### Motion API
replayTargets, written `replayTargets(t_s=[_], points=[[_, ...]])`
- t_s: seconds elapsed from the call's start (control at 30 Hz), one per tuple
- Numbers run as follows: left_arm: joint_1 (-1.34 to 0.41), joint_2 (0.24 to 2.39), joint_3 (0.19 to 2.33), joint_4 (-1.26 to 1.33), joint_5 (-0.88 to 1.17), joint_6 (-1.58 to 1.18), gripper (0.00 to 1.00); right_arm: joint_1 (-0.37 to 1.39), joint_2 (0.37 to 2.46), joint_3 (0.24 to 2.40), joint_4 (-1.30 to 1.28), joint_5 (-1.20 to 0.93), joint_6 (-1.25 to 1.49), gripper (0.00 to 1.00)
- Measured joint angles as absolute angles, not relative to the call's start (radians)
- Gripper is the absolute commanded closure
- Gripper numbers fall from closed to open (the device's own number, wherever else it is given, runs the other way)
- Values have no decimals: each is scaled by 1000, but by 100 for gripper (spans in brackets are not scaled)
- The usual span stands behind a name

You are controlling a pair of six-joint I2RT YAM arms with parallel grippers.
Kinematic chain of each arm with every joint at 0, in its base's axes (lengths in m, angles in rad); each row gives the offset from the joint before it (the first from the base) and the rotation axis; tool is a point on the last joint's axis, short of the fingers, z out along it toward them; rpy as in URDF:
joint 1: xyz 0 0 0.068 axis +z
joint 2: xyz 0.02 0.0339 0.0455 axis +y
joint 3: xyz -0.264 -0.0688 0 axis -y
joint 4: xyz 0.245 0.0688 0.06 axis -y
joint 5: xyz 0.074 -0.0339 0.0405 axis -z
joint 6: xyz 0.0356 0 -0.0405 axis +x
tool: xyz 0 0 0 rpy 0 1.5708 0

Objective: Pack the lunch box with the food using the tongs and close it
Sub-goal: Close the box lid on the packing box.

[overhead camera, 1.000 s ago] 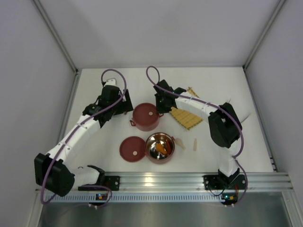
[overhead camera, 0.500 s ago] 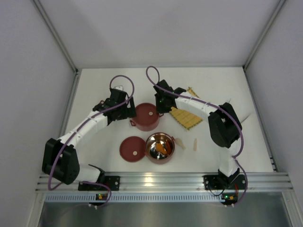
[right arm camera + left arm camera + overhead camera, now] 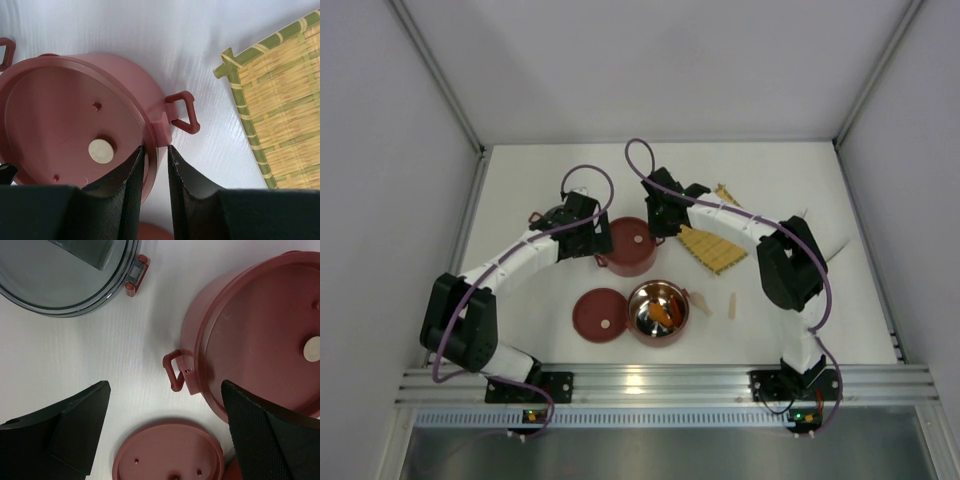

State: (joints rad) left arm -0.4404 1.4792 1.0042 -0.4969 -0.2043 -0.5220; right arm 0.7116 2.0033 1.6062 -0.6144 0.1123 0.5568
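Lunch box (image 3: 75, 115) rim between right fingers (image 3: 127, 190), partly hidden

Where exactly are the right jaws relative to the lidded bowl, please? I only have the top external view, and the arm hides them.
Observer: In the right wrist view, the right gripper has its jaws astride the rim of the lidded bowl. One is over the lid and the other outside the wall, right beside a side handle.
Operator: Are they pinching the rim?
Observer: The gap is narrow with the rim inside it, but I cannot confirm contact.
Operator: And the left jaws?
Observer: The left gripper is wide open and empty. The bowl's other handle sits just ahead of the gap between its jaws.
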Motion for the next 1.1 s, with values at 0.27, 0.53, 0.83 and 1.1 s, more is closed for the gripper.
replayTargets(t_s=[0.27,0.53,0.83,1.1], points=[[-440,1493,1004,-493,-226,-525,3,712,2004,1607,-615,113,550,75],[-440,1504,1004,-493,-249,-528,4,712,2008,1612,-617,113,547,75],[-440,1529,1012,-487,-255,-545,4,712,2021,1632,-625,119,541,72],[-441,1550,1022,-461,-256,-553,4,712,2038,1655,-632,124,532,71]])
